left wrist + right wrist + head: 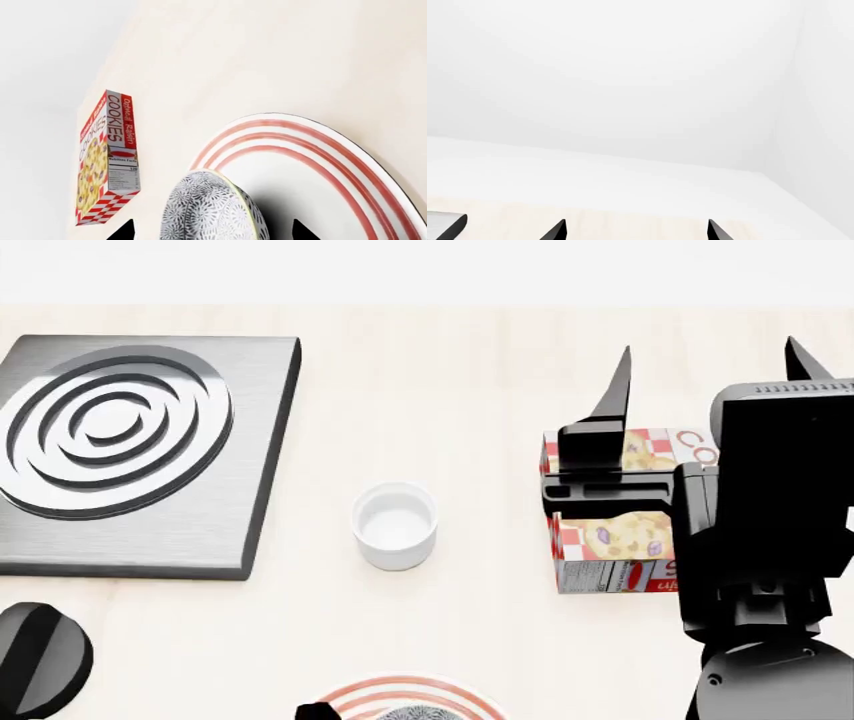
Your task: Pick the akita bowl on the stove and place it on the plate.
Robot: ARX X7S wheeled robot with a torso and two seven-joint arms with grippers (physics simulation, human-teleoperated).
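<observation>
The akita bowl (210, 210), net-patterned black and white, rests over the white plate (320, 165) with red rim stripes and casts a dark shadow on it. My left gripper (213, 231) is open, one fingertip on each side of the bowl with a gap to its wall. In the head view, plate (358, 697) and bowl (420, 712) show only at the bottom edge. The stove (134, 450), a dark slab with ring burner, has nothing on it. My right gripper (707, 370) is raised, open and holding nothing, seen also in the right wrist view (637, 231).
A small plain white cup (395, 525) stands between stove and a cookies box (621, 540). The same cookies box (107, 160) lies beside the plate. A black rounded stove knob (40, 660) sits at the lower left. The right arm (767, 540) covers part of the box.
</observation>
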